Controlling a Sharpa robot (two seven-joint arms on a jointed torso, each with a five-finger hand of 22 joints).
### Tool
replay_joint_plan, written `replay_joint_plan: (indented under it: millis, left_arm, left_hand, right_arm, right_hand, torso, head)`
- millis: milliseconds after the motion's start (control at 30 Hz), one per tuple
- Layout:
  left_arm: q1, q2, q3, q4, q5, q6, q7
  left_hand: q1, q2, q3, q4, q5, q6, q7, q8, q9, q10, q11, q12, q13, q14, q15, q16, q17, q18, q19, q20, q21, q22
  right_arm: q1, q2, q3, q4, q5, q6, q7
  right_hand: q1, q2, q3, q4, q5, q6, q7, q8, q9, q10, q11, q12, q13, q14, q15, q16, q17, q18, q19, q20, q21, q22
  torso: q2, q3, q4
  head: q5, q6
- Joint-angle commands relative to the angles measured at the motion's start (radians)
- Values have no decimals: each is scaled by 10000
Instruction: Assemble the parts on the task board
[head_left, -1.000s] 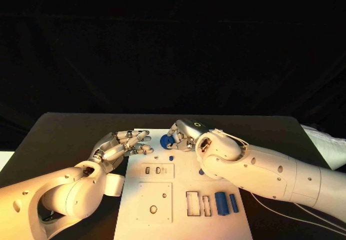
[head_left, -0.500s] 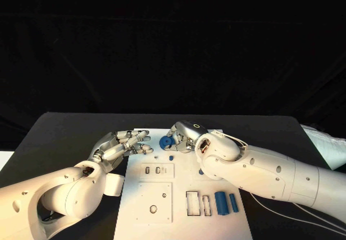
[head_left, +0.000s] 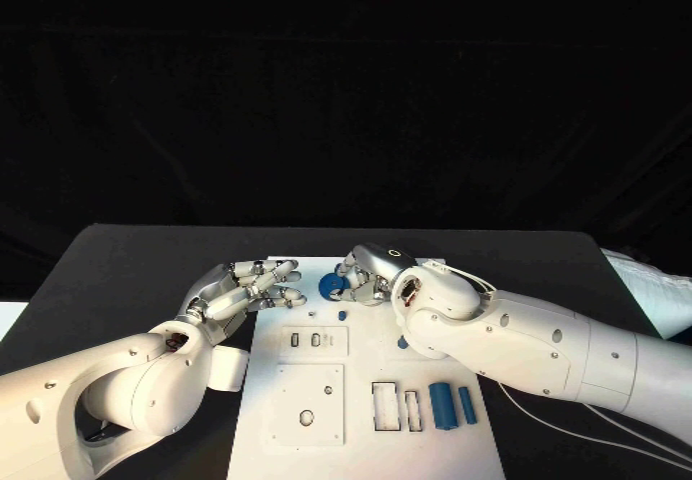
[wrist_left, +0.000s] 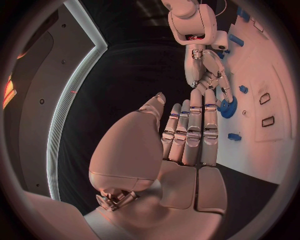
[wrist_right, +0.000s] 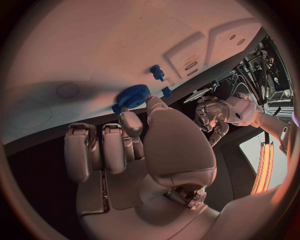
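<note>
A blue gear (head_left: 332, 285) sits at the far end of the white task board (head_left: 361, 395). My right hand (head_left: 369, 270) pinches the blue gear (wrist_right: 131, 96) between thumb and fingertips (wrist_right: 129, 119). Whether the gear touches the board I cannot tell. My left hand (head_left: 245, 287) hovers just left of it, fingers straight and apart, holding nothing; the left wrist view shows the fingers (wrist_left: 190, 127) reaching toward the gear (wrist_left: 228, 107). A small blue part (head_left: 293, 296) lies by the left fingertips.
A small blue peg (head_left: 342, 316) stands behind two slots (head_left: 306, 340). Two blue cylinders (head_left: 453, 405) lie near rectangular cut-outs (head_left: 394, 407) at the board's near right. My right forearm (head_left: 519, 345) crosses the board's right side, partly hiding another blue part (head_left: 402, 344).
The right hand with the gear has shifted very slightly; the left hand has not moved. Nothing taken or let go.
</note>
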Motion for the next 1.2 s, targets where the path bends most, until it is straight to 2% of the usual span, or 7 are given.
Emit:
replay_joint_plan:
  millis: [33, 500, 600, 733, 933, 1100, 1200]
  left_arm:
    - [10, 22, 8, 10, 17, 180, 48]
    - [9, -13, 7, -51, 17, 199, 52]
    - [9, -41, 7, -76, 17, 209, 59]
    - [8, -89, 6, -108, 17, 220, 74]
    - [6, -98, 5, -158, 17, 250, 78]
    - [3, -52, 3, -201, 17, 266, 67]
    - [2, 3, 2, -230, 17, 282, 58]
  left_hand:
    - [102, 29, 10, -47, 29, 9, 55, -35, 0, 7, 16, -54, 8, -9, 21, 18, 11, 186, 75, -12, -40, -14]
    - [102, 29, 10, -47, 29, 9, 55, -35, 0, 7, 16, -54, 8, -9, 21, 18, 11, 186, 75, -12, -40, -14]
    - [108, 34, 10, -55, 29, 8, 56, -38, 0, 6, 17, -59, 8, -12, 21, 16, 19, 186, 76, -12, -42, -15]
    - [108, 34, 10, -55, 29, 8, 56, -38, 0, 6, 17, -59, 8, -12, 21, 16, 19, 186, 76, -12, -42, -15]
    - [111, 31, 7, -62, 28, 8, 55, -40, 0, 7, 16, -61, 8, -14, 21, 14, 24, 185, 76, -12, -43, -16]
    - [111, 31, 7, -62, 28, 8, 55, -40, 0, 7, 16, -61, 8, -14, 21, 14, 24, 185, 76, -12, -43, -16]
    - [115, 29, 5, -68, 28, 10, 52, -41, 1, 10, 15, -61, 9, -17, 21, 12, 29, 185, 76, -12, -45, -16]
  right_arm:
    - [-4, -13, -4, 4, 117, -247, -62]
    - [-196, -992, 114, 953, 722, -1684, 768]
    - [-212, -1534, 204, 1227, 1268, -1620, 1125]
    - [-207, -2441, 322, 1358, 2596, -1249, 2045]
    - [-230, -3362, 375, 1092, 4058, -770, 4109]
    - [-256, -3669, 386, 538, 4386, -581, 4632]
    - [-265, -3779, 388, 160, 4461, -470, 4767]
  right_hand:
    - [-63, 6, -48, -8, 115, 67, -16, 20, -6, 2, -27, 46, 16, 573, 30, -20, 173, -63, -16, 34, -49, 548]
    - [121, -98, -50, -69, 394, 78, -27, 22, -7, 23, -39, 86, 71, 574, 19, -21, 174, -66, -2, 27, -43, 566]
    - [311, -176, -30, -140, 403, 101, -33, 28, -4, 22, -50, 85, 81, 576, 11, -12, 198, -66, 0, 20, -43, 570]
    - [960, -281, 110, -509, 457, 187, -54, 45, 5, 94, -82, 260, 232, 592, -19, 31, 278, -74, 23, -6, -31, 606]
    - [2017, -272, 467, -1244, 251, 277, -26, 45, 2, 100, -84, 369, 352, 616, -29, 121, 449, -101, 100, -31, 16, 726]
    - [2044, -351, 452, -1307, 266, 257, -14, 30, -5, 46, -72, 263, 285, 608, -17, 104, 427, -102, 102, -24, 17, 730]
    - [2018, -394, 424, -1317, 288, 256, -12, 30, -6, 43, -65, 257, 284, 607, -11, 105, 431, -103, 102, -20, 17, 732]
  torso:
    - [5, 9, -5]
    - [-11, 32, -44]
    - [-15, 36, -76]
    - [-42, 69, -224]
    - [-57, 155, -363]
    - [-66, 198, -382]
    - [-68, 210, -330]
  head:
    - [1, 1]
    - [9, 35]
    - [-19, 64]
    - [10, 116]
    - [29, 151]
    - [-53, 163]
    - [-84, 143]
